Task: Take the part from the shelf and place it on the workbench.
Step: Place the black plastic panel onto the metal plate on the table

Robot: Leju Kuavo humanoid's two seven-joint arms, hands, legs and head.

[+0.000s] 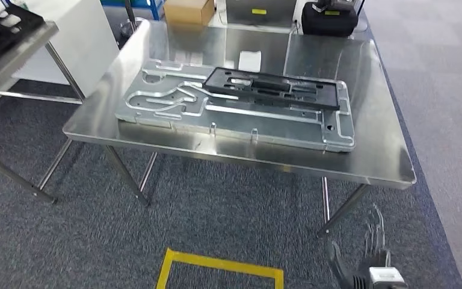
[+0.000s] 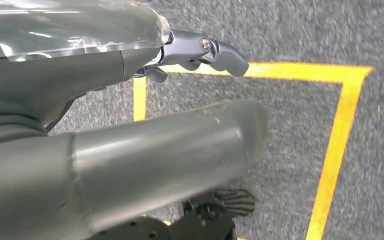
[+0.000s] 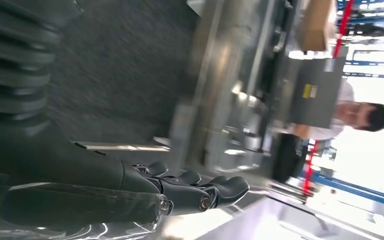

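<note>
Cardboard box [image 1: 189, 10], black case [image 1: 329, 18] beyond the table; yellow floor tape [image 1: 219, 268]; a person [image 3: 352, 117] in white.

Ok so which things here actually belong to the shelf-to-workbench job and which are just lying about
Part of the job:
- black part, lying on the metal fixture plate
- steel workbench under both
- right hand, raised in front of the bench, holding nothing

Just lying about:
- cardboard box
- black case
- white paper slip
- yellow floor tape

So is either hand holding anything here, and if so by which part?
Nothing is held. The right hand is raised in front of the workbench with nothing in its fingers; the left hand hangs over the carpet, also empty. The black part lies on the workbench's metal plate.
</note>
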